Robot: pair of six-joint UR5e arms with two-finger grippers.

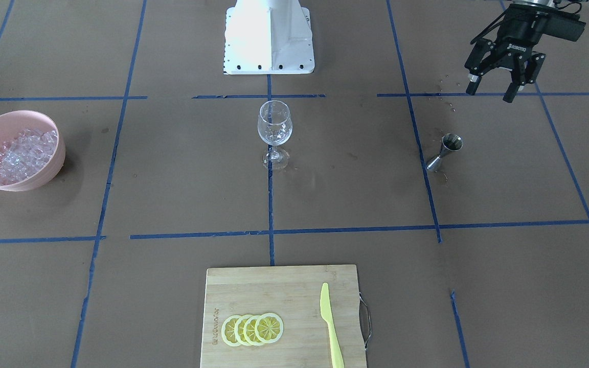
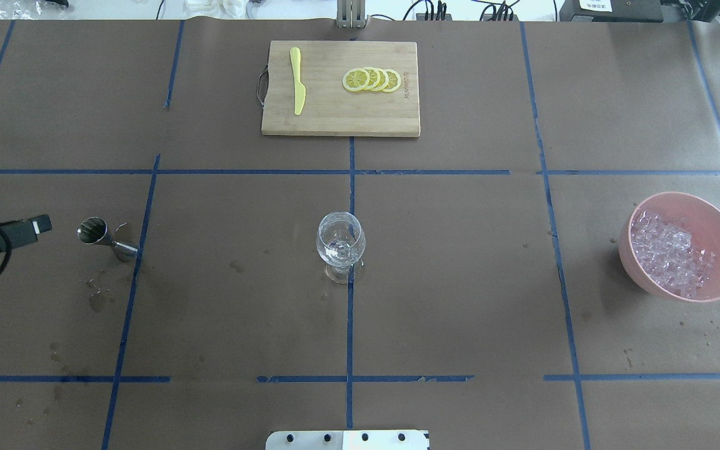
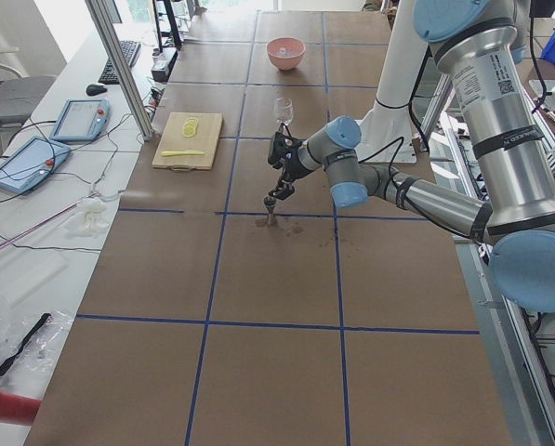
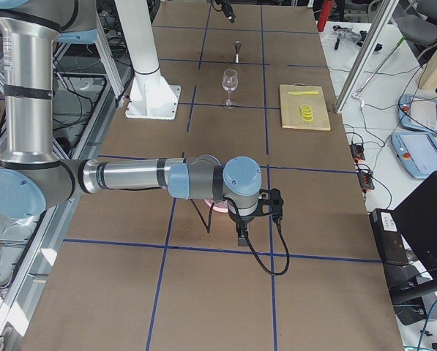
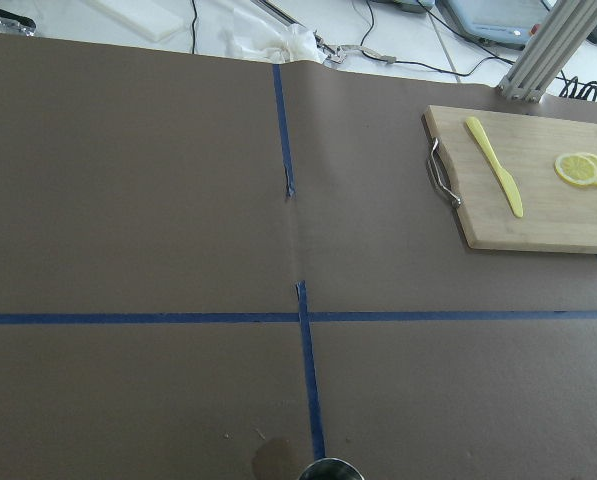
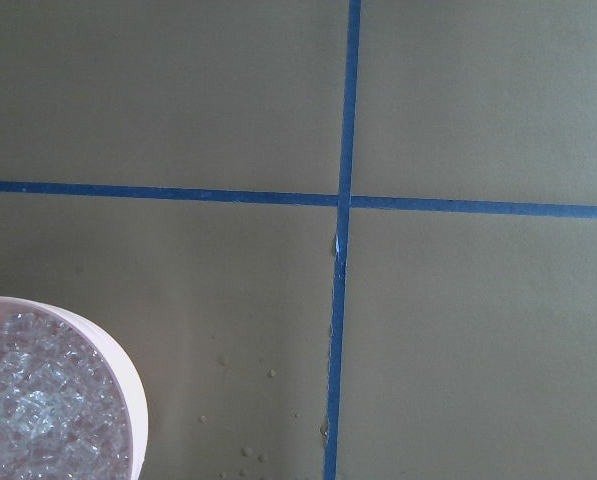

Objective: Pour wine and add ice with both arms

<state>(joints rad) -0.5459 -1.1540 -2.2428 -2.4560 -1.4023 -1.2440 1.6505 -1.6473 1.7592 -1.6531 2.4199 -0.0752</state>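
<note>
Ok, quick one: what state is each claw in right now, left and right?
Left claw: open, holding nothing.
Right claw: cannot be told; it shows only in a side view.

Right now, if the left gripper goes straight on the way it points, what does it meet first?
Probably the metal jigger. The open left gripper points down toward the table, and its wrist view shows the jigger's rim at its bottom edge; depth is unclear.
</note>
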